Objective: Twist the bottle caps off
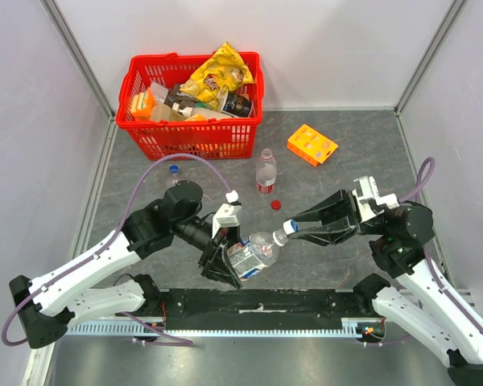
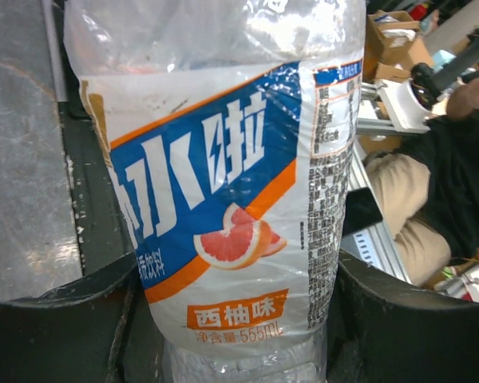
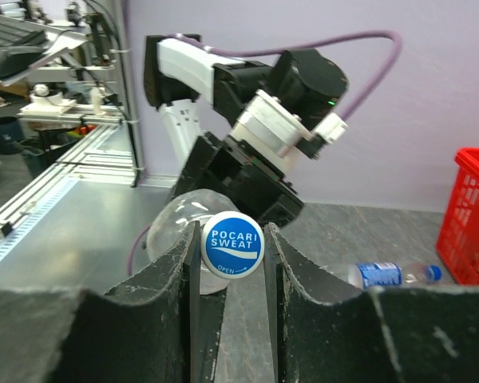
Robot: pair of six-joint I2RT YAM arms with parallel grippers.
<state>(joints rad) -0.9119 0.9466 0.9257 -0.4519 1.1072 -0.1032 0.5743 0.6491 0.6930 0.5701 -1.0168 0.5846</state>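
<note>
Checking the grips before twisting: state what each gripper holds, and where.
Left gripper clamps the blue-labelled bottle around its labelled body; right gripper pinches its cap.

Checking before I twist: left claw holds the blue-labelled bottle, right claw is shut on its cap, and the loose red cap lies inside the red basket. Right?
Not quite. The red cap lies on the table, outside the basket, as the top view shows. The rest stands: left claw holds the blue-labelled bottle, right claw shut on its cap.
</note>
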